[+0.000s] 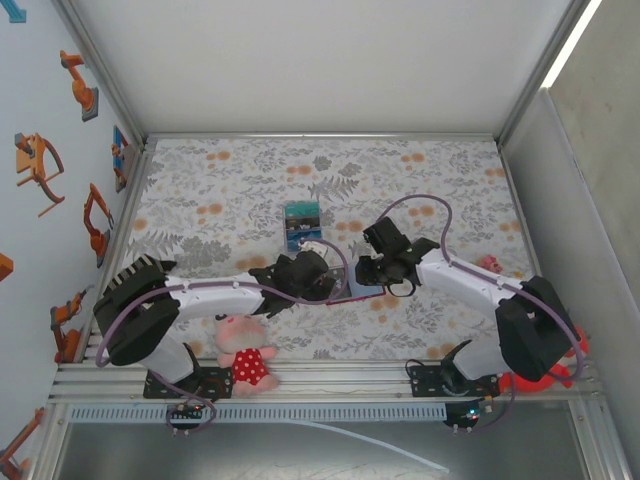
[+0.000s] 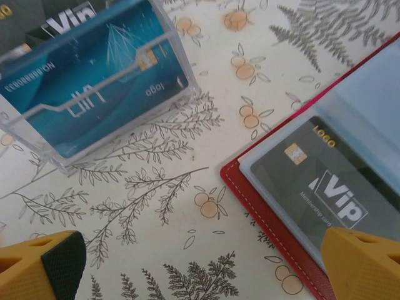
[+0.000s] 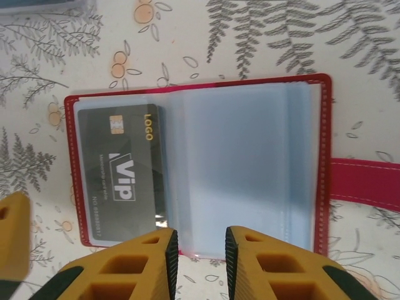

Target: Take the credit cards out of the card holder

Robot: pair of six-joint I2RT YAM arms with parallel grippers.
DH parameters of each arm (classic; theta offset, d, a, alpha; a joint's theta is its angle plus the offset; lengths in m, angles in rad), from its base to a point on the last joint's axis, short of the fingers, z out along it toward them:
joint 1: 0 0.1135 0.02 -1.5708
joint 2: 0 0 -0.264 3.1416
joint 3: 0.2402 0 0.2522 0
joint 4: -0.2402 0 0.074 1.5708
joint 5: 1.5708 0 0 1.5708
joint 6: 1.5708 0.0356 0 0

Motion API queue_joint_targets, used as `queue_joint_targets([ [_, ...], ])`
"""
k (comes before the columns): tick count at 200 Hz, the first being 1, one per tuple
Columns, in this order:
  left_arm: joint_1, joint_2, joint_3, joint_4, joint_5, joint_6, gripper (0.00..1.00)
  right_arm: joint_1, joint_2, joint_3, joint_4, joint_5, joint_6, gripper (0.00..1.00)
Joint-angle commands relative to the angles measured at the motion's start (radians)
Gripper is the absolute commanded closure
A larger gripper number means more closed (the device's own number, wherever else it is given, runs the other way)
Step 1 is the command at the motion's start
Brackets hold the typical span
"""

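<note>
The card holder point(image 3: 200, 87), a red wallet, lies open flat on the patterned cloth, its closing tab point(image 3: 365, 181) sticking out to the right. A dark grey "Vip" credit card point(image 3: 119, 181) sits in its left clear pocket; the right sleeves point(image 3: 250, 162) look empty. A teal credit card point(image 2: 94, 69) stands in a clear plastic box point(image 2: 37, 134) beyond the wallet. My right gripper point(image 3: 201, 265) hovers at the wallet's near edge, jaws narrow but apart, nothing clamped. My left gripper point(image 2: 200, 275) is wide open over bare cloth beside the wallet's corner point(image 2: 275, 212).
A plush toy in a red dress point(image 1: 245, 355) lies near the left arm's base. A small pink object point(image 1: 488, 264) and something red point(image 1: 530, 382) sit by the right arm. The clear box point(image 1: 302, 225) stands mid-table behind both grippers.
</note>
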Motion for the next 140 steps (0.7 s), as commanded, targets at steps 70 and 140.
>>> queue_joint_targets([
  [70, 0.022, 0.100, 0.045, 0.007, 0.063, -0.031, 0.03, -0.039, 0.088, -0.021, 0.140, -0.153, 0.044, 0.80],
  [140, 0.038, 0.126, 0.050, -0.016, 0.077, -0.035, 0.03, -0.060, 0.143, -0.062, 0.253, -0.242, 0.085, 0.81],
])
